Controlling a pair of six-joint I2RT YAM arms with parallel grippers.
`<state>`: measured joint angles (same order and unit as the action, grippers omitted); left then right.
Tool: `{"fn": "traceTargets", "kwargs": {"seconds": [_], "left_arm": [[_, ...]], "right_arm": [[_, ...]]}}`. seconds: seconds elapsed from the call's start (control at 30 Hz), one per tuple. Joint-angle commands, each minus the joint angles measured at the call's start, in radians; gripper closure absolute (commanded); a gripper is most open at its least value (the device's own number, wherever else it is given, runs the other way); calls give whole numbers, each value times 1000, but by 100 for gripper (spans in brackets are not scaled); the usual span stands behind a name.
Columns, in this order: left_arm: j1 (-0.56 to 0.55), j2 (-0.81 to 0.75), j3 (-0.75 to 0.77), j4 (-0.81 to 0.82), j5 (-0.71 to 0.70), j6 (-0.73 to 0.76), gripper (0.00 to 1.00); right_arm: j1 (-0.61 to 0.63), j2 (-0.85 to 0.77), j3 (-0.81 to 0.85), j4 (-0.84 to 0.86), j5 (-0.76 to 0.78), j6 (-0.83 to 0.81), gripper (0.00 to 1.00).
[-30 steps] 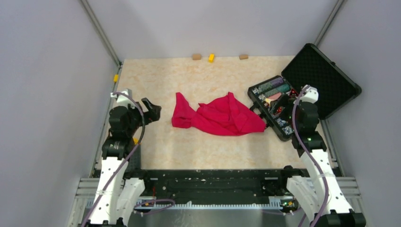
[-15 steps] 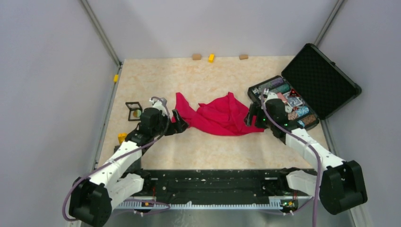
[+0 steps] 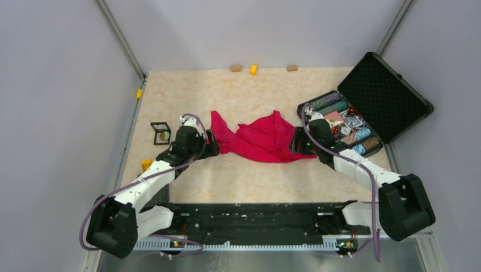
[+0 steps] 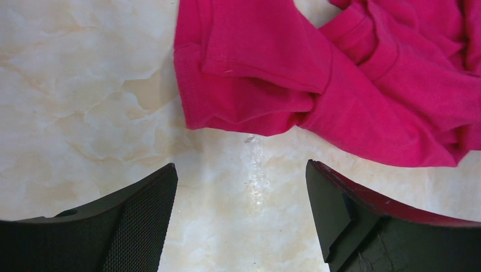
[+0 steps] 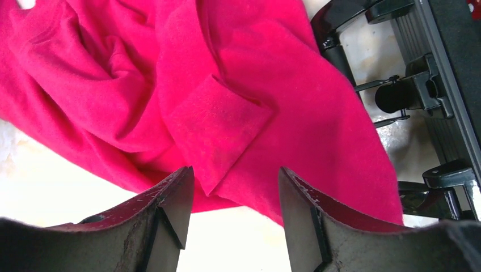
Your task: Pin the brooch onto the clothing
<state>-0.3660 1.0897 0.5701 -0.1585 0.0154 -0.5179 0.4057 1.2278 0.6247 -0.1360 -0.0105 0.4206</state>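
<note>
Left gripper (image 4: pixel 239 168) and right gripper (image 5: pixel 235 170), both spread (nothing held), should pinch opposite edges of the clothing (image 3: pixel 264 139) and pull evenly.

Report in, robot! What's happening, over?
Left gripper open at shirt's left end, right gripper open at its right end. Shirt crumpled, unpinned. Brooch untouched in small frame, further left. Case close on right.
</note>
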Motion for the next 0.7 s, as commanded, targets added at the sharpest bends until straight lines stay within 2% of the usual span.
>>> {"fn": "traceTargets", "kwargs": {"seconds": [0.0, 0.13, 0.37, 0.67], "left_arm": [[12, 30, 45, -2, -71, 38, 13], [43, 64, 52, 2, -90, 31, 16], [89, 107, 52, 56, 21, 10, 28], [138, 185, 65, 72, 42, 12, 35]], "right_arm": [[12, 30, 40, 67, 53, -1, 43], [12, 62, 41, 108, 34, 1, 44], [12, 132, 72, 128, 39, -1, 48], [12, 163, 88, 157, 82, -13, 53]]}}
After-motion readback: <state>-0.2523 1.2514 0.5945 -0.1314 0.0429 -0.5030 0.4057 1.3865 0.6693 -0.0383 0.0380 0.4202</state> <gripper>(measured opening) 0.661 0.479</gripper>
